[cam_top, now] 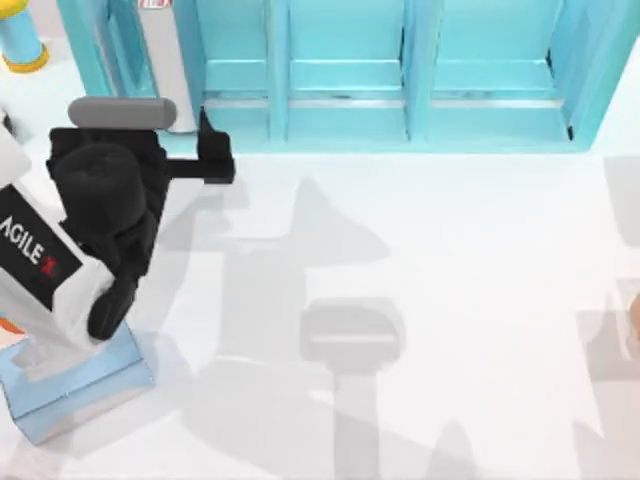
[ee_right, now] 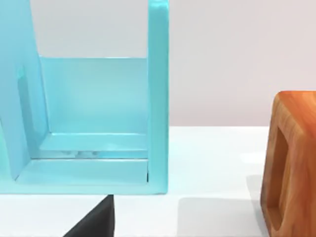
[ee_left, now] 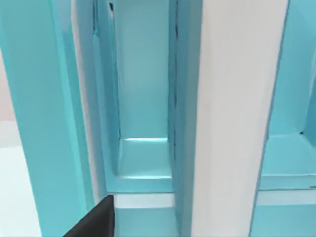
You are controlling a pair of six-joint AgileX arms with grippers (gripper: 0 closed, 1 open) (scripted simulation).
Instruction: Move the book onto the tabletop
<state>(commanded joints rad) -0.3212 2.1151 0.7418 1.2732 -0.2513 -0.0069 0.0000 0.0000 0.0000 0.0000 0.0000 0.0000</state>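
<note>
The book [cam_top: 165, 60] stands upright in a left-hand compartment of the turquoise shelf unit [cam_top: 400, 100], seen edge-on as a white slab. In the left wrist view the book [ee_left: 237, 113] rises close ahead, with a shelf divider beside it. My left gripper [cam_top: 215, 152] hovers open just in front of the shelf, a little left of the book and not touching it; one black finger [ee_left: 96, 222] shows. The white tabletop [cam_top: 400, 300] spreads in front of the shelf. My right gripper [ee_right: 153, 234] is parked open, facing the shelf's end compartment, with one finger [ee_right: 96, 222] visible.
A light-blue tissue box [cam_top: 75, 385] lies at the front left under my left arm. A yellow-and-blue object [cam_top: 20, 45] stands at the back left. A wooden open-framed block [ee_right: 289, 163] sits near the table's right edge [cam_top: 632, 318].
</note>
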